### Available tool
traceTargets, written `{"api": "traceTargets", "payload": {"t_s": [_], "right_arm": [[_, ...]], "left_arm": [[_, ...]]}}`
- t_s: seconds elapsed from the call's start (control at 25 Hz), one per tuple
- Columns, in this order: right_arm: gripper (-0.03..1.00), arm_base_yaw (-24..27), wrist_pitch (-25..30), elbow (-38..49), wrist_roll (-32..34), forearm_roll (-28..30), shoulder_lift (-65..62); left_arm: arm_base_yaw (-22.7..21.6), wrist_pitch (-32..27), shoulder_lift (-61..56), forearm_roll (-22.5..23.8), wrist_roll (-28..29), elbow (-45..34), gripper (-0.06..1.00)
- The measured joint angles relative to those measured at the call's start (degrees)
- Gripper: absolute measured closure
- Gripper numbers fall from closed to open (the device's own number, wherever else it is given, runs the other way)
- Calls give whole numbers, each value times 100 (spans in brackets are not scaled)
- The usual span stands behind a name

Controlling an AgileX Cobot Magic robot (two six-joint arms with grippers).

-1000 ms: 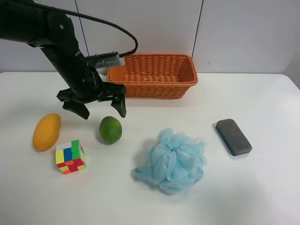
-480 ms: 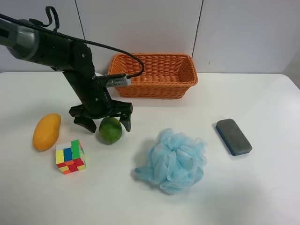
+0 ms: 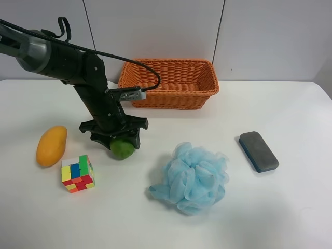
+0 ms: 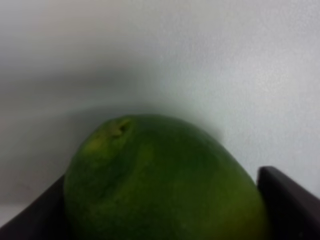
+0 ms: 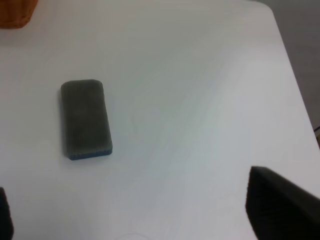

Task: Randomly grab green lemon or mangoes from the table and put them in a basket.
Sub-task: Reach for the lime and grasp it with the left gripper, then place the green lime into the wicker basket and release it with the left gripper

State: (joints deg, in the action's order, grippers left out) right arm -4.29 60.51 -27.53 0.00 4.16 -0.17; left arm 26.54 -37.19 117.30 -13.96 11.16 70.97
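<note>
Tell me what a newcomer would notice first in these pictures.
The black left end effector straddling the small glossy green lemon on the white table, left of centre in the exterior high view. Next, the fluffy light-blue bath pouf in the front middle and the orange-brown woven wicker basket at the back.

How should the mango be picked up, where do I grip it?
Grip the mango across its narrow middle, coming straight down from above. It lies flat on the table, elongated, so the jaws span its short width, clear of the cube.
</note>
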Motion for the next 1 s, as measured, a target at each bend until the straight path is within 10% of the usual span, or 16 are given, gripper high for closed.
{"api": "traceTargets", "payload": {"t_s": [0.64,1.0], "right_arm": [[5,0,0,0,0,0,0],[5,0,0,0,0,0,0]], "left_arm": [[0,-167,-818,14,-28,33,29],[0,639,-1297,735,-107,1651,29]]}}
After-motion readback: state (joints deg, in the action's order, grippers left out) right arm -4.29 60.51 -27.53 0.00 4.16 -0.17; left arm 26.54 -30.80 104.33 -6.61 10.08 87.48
